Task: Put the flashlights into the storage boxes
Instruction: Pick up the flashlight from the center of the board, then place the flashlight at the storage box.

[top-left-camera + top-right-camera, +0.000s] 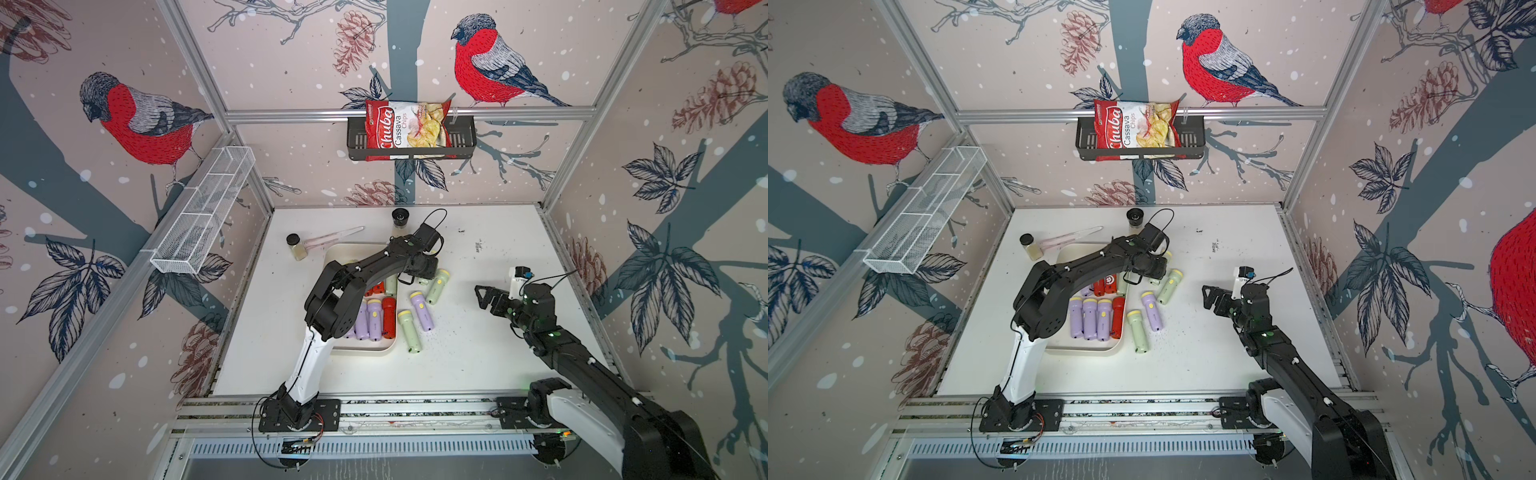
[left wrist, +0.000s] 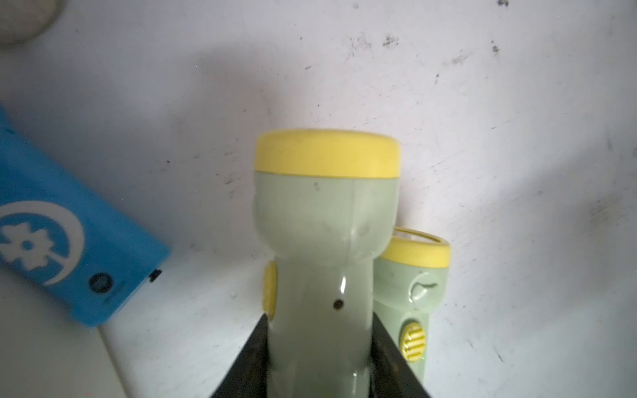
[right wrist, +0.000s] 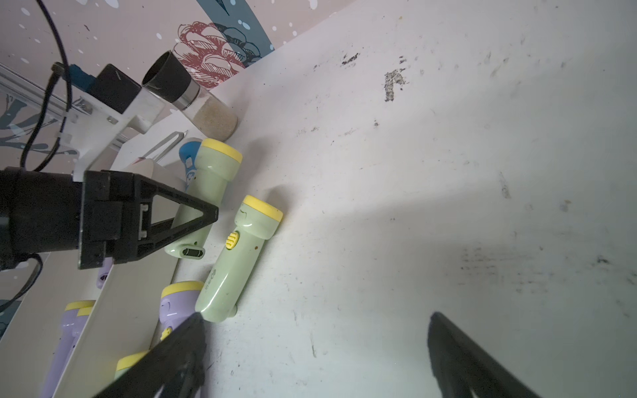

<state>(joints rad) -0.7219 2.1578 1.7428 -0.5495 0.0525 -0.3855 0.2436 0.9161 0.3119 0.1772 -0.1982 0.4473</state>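
Note:
My left gripper [image 2: 320,320] is shut on the body of a pale green flashlight [image 2: 324,241] with a yellow head, close to the right rim of the cream storage box [image 1: 365,352]. A second green flashlight [image 2: 417,293] lies right beside it, and a blue one [image 2: 69,234] rests at the box's edge. The right wrist view shows the same grip [image 3: 206,213]. Several lilac [image 1: 374,320] and red [image 1: 388,318] flashlights lie in the box. A lilac one [image 1: 422,309] and a green one [image 1: 409,332] lie on the table. My right gripper [image 1: 484,297] hovers open and empty over bare table.
Two black-capped glass jars [image 1: 296,246] [image 1: 400,220] and a clear plastic utensil [image 1: 332,237] sit behind the box. A white wire-mesh rack [image 1: 203,212] hangs on the left wall. A black basket [image 1: 461,143] holding a chips bag hangs on the back wall.

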